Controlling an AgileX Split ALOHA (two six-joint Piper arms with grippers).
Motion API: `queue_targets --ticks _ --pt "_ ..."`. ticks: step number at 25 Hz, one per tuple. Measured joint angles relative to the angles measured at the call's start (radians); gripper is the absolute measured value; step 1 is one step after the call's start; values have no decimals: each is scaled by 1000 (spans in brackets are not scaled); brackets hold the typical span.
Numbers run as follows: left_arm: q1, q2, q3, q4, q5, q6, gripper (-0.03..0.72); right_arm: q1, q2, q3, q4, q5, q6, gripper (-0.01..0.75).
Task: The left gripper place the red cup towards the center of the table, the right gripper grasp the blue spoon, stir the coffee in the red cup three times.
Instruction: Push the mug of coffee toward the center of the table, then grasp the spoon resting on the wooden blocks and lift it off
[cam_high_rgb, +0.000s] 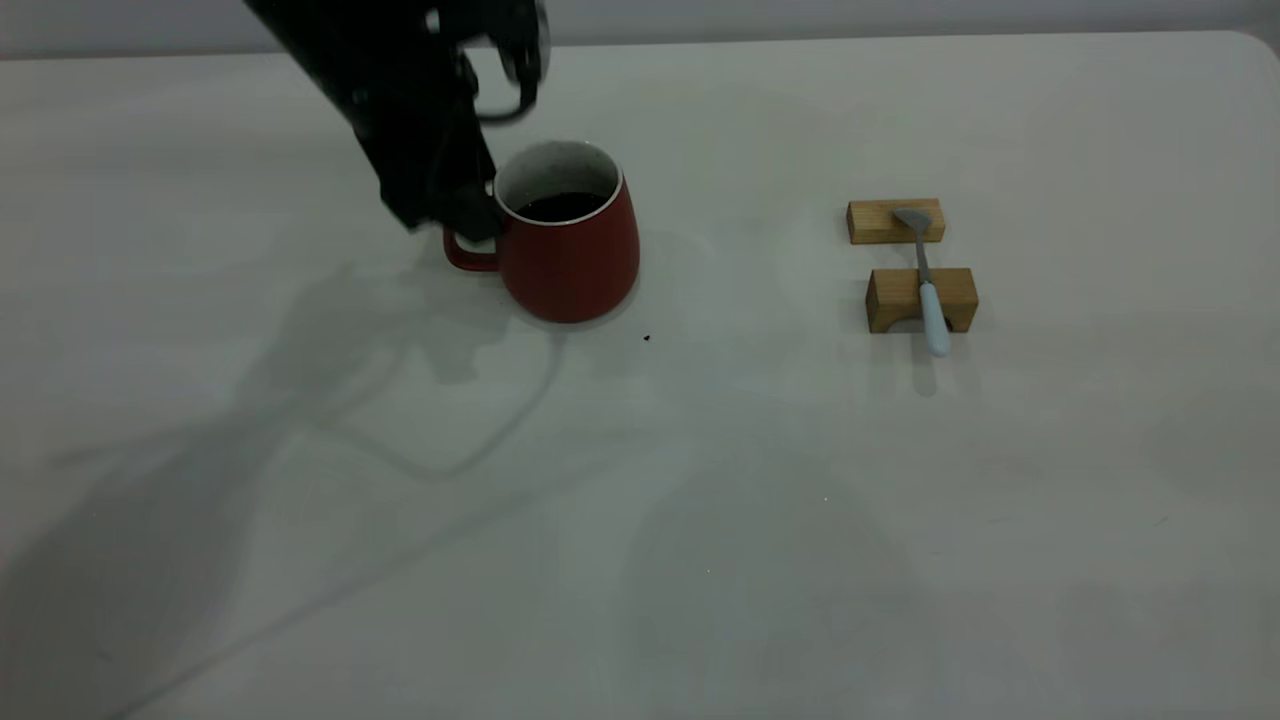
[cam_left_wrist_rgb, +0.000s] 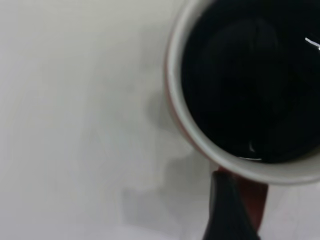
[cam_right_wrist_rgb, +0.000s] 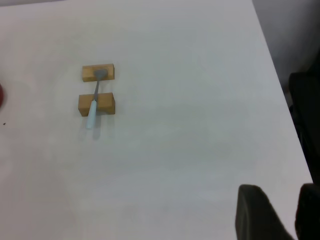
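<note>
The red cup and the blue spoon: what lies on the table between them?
Mostly bare table. In the exterior view only a tiny dark speck sits near the red cup, well short of the blue spoon.

a: the cup (cam_high_rgb: 570, 250) looks like glazed ceramic, dark red and faintly glossy, with a white speckled inside.
b: and the spoon (cam_high_rgb: 927, 285)?
a: dull grey metal bowl, smooth pale blue handle. it lies on two bare wood blocks (cam_high_rgb: 908, 263) with visible grain. the table (cam_high_rgb: 700, 520) is smooth and matt.
</note>
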Motion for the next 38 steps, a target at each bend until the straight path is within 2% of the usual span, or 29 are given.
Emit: queue_targets --ticks 3,7,17,22,25,29,34,38 --pt "4 -97 0 50 51 -60 523 0 0 0 0 0 0 237" --pt "19 -264 0 157 160 -248 522 0 0 0 0 0 0 237" --pt "20 -864 2 339 566 -930 522 0 0 0 0 0 0 237" --pt "20 -1093 76 363 740 -1103 522 0 0 0 0 0 0 237" --pt "20 -1192 196 363 752 -1201 522 0 0 0 0 0 0 237" --pt "20 -1308 439 364 752 -1303 522 0 0 0 0 0 0 237" --pt "20 -1455 747 364 706 -1351 522 0 0 0 0 0 0 237" --pt "20 -1588 912 371 690 -1386 522 0 0 0 0 0 0 237"
